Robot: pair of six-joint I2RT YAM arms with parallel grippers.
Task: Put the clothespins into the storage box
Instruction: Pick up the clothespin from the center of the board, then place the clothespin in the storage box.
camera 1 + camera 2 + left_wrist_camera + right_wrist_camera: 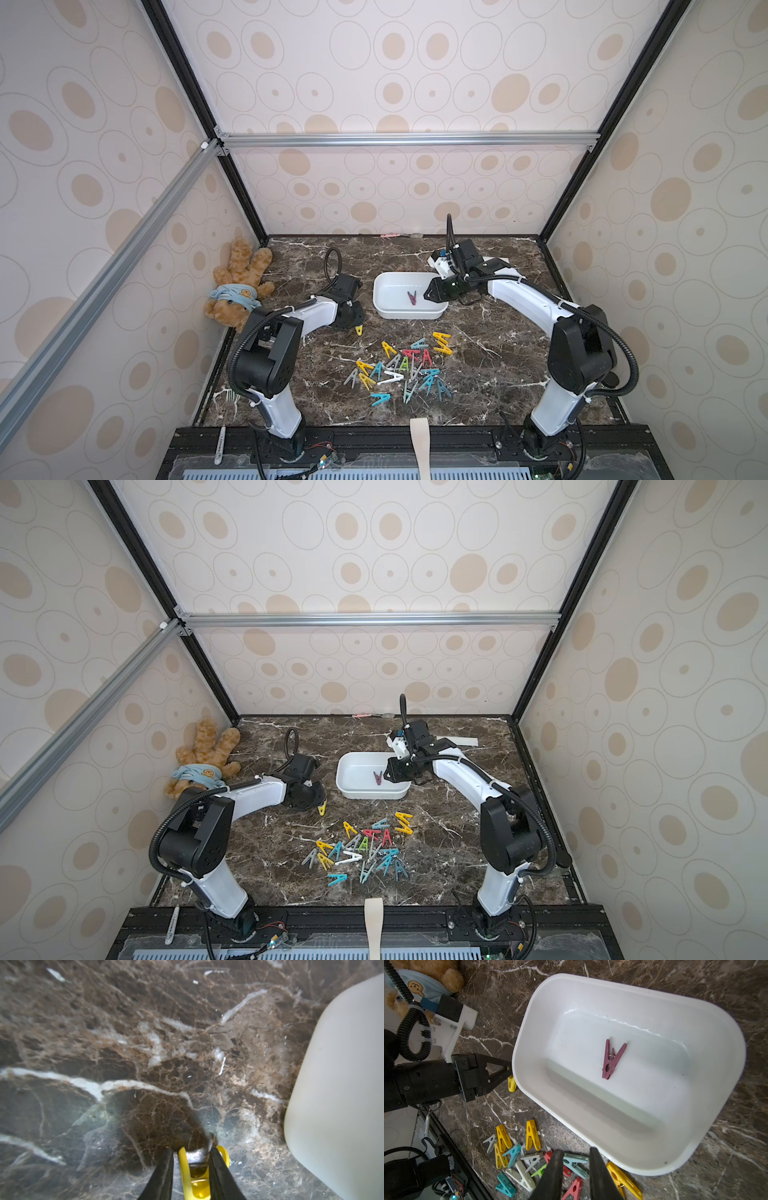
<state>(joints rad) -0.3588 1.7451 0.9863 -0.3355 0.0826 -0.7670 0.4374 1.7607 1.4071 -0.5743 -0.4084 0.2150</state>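
The left tool (pixel 190 1149) has its fingers partly open around a yellow clothespin (pixel 194 1180) and points down at the bench (pixel 498 374), just beside the left wall of the storage box (pixel 380 291). Its arm rises from the front left corner, and the forearm slopes down toward the middle. The right tool (pixel 576 1150) has its fingers a little spread and holds nothing. It hangs over the right end of the box, and its arm arches from the front right corner. A purple clothespin (pixel 611 1059) lies inside the box. The remaining clothespins (pixel 403 368) lie heaped between the box and the front edge.
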